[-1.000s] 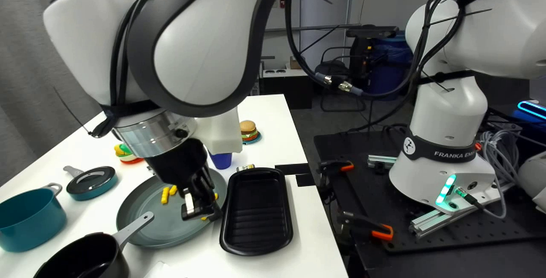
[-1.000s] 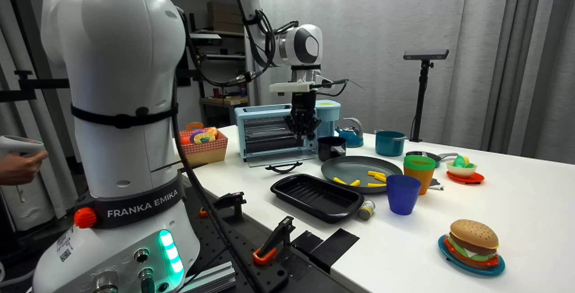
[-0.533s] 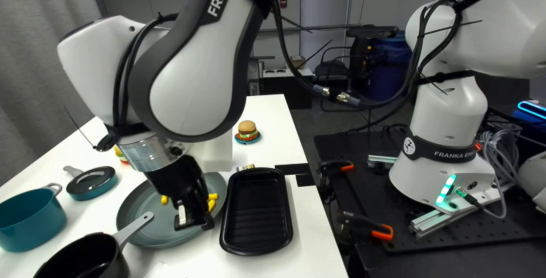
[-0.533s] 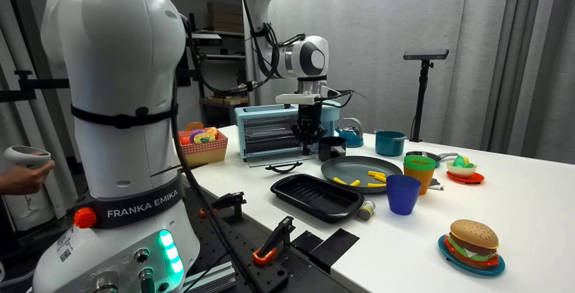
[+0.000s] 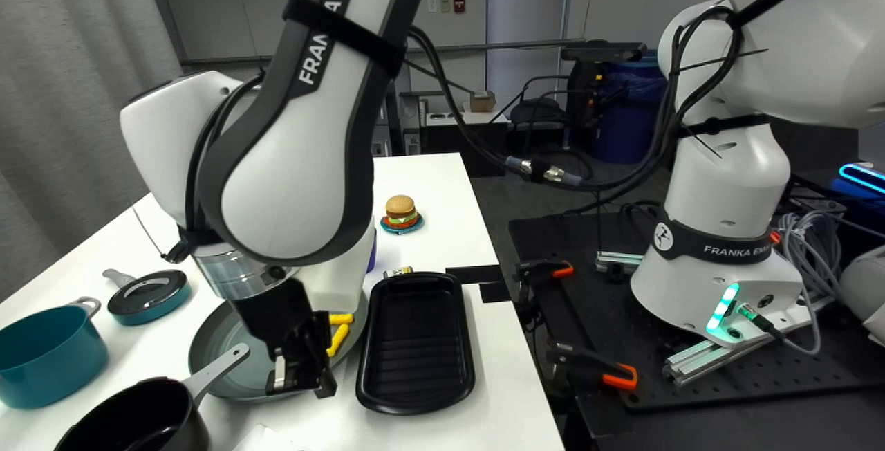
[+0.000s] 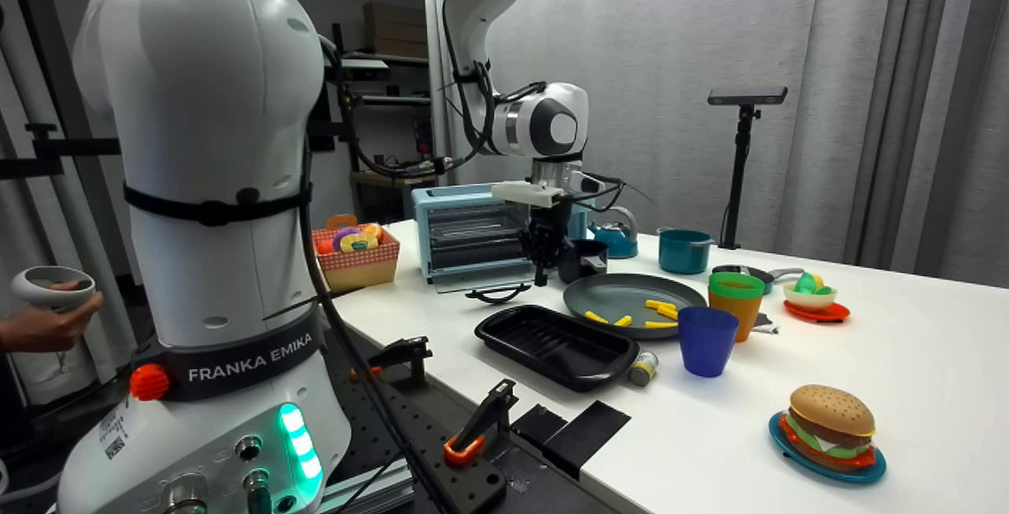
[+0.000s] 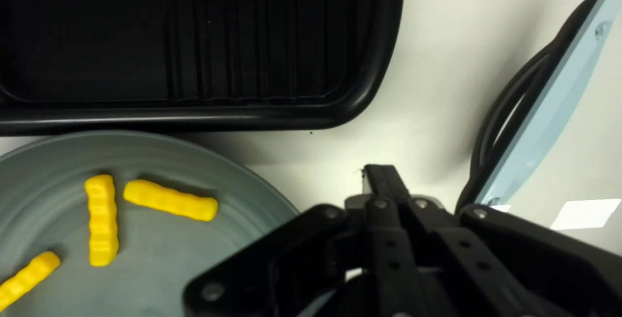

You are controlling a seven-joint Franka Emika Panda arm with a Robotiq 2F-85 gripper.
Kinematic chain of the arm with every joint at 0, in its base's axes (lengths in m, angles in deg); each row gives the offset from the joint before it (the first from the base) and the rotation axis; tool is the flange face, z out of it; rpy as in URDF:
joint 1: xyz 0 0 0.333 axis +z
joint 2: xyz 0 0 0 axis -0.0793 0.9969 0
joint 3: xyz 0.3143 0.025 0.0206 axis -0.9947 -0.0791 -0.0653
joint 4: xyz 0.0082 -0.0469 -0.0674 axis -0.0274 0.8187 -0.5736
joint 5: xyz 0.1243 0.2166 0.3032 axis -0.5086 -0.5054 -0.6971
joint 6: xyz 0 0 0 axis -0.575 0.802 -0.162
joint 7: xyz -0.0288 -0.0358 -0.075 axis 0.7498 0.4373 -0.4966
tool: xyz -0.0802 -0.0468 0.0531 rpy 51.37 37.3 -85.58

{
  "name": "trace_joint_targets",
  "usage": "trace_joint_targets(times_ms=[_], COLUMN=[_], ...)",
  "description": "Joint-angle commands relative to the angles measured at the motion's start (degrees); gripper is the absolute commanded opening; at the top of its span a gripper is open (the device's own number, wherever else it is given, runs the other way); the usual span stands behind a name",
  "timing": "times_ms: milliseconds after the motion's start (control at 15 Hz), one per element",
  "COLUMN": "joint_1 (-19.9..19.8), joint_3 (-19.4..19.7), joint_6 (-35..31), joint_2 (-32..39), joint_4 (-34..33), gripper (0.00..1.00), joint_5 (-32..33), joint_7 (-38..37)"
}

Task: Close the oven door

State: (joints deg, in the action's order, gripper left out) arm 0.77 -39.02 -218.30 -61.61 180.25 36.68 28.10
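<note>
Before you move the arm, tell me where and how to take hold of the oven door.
By the middle of its black handle, probably best from above: the oven door is folded down, and the handle bows out from its pale blue edge. Open the jaws to straddle it; the gap behind looks slim.

Close beside the robot base (image 6: 213,419), an exterior view faces across the table (image 6: 914,348) to the oven (image 6: 473,234). In an exterior view I look down from the saucepan (image 5: 148,409) end toward the hamburger (image 5: 400,212), arm (image 5: 290,174) looming near. Both exterior views share the tray (image 7: 272,49) and grey plate (image 7: 165,258), which the wrist view catches partly, from close overhead.
</note>
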Motion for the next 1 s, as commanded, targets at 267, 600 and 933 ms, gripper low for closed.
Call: trace_joint_targets(times_ms=[267,600,933], joint_1=[-3.84,-6.78,-7.35], joint_3=[-2.39,-5.77,-6.88], joint_6=[-4.14,-5.88,-6.18], joint_2=[2.92,4.65,6.54], joint_4=[-2.13,-3.33,-4.58], gripper=[0.00,0.00,0.00], joint_5=[-10.33,-18.35,-20.73], joint_7=[2.62,6.94,8.78])
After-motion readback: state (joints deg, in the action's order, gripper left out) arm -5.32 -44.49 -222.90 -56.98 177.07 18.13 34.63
